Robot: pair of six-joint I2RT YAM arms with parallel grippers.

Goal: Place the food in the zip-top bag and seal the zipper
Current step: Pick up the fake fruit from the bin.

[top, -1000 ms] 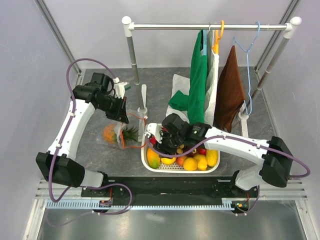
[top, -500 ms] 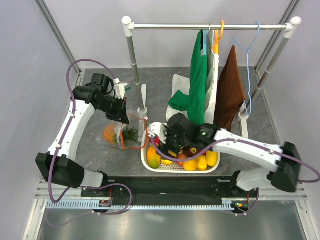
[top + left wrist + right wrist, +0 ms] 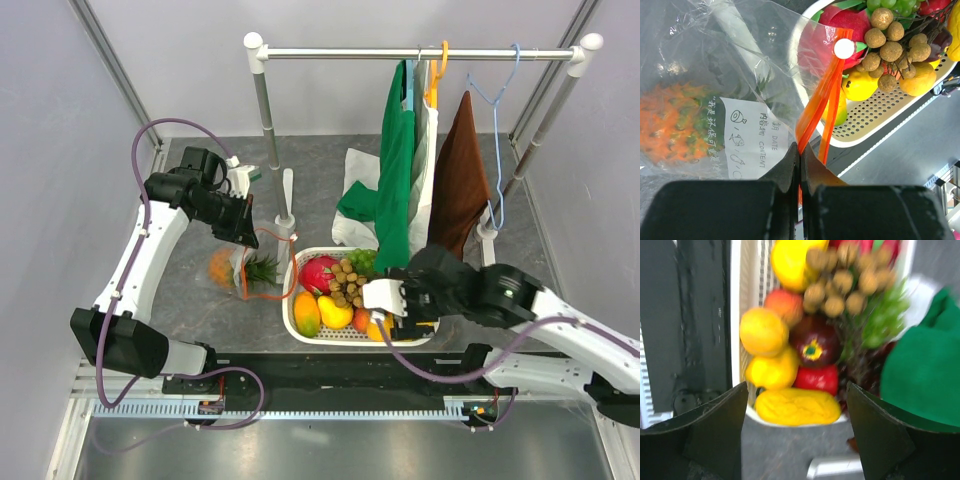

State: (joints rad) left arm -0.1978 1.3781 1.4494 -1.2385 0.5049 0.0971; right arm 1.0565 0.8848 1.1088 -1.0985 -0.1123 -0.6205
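The zip-top bag point(image 3: 232, 268) lies left of the white basket with the orange pineapple point(image 3: 220, 266) inside it. In the left wrist view the pineapple point(image 3: 675, 120) shows through the clear plastic beside the white label point(image 3: 752, 137). My left gripper point(image 3: 242, 228) point(image 3: 800, 156) is shut on the orange-red zipper point(image 3: 822, 100) and holds the mouth up. The white slider tab point(image 3: 844, 48) sits at the strip's far end. My right gripper point(image 3: 392, 308) point(image 3: 797, 432) is open and empty, above the basket's near right end. Yellow lemon-like pieces point(image 3: 772, 371) point(image 3: 336, 316) lie in the basket.
The white slotted basket point(image 3: 345, 338) point(image 3: 735, 315) point(image 3: 875, 125) holds several other toy fruits, among them a brown cluster point(image 3: 345, 280) and a red piece point(image 3: 815, 379). A clothes rack point(image 3: 265, 110) with green point(image 3: 393, 170) and brown point(image 3: 458, 180) garments stands behind.
My right arm has drawn back from the basket's left part toward the near right, uncovering the fruit. The left gripper and the bag have not moved.
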